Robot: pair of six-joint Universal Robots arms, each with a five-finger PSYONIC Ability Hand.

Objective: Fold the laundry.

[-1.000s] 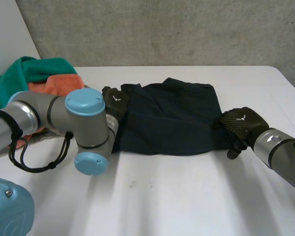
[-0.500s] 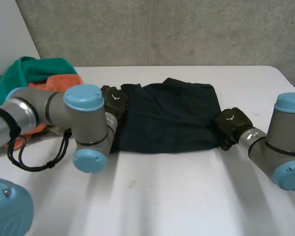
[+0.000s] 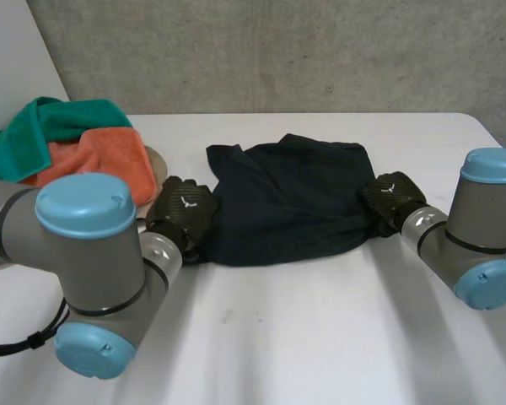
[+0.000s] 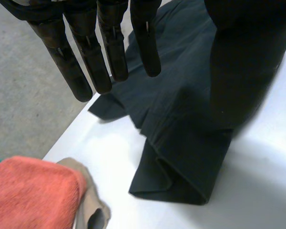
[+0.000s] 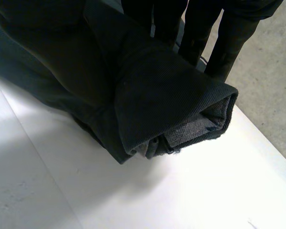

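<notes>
A dark navy garment [image 3: 295, 198] lies folded in the middle of the white table [image 3: 320, 337]. My left hand [image 3: 183, 211] hovers at the garment's near left corner. In the left wrist view its fingers [image 4: 109, 43] are straight and spread above the garment [image 4: 190, 133], holding nothing. My right hand [image 3: 390, 196] is at the garment's right edge. In the right wrist view the garment's edge [image 5: 162, 105] is bunched into a raised roll, pinched between the thumb and the fingers [image 5: 233, 33].
A pile of laundry sits at the back left: a green towel [image 3: 59, 126], an orange towel [image 3: 97, 156] and a beige cloth [image 3: 154, 160] beside my left hand. The orange towel [image 4: 33, 191] lies close to the garment's left corner.
My left hand has let go of the garment's left edge, opened and drawn nearer along that edge. My right hand has moved in onto the right edge and closed on it.
</notes>
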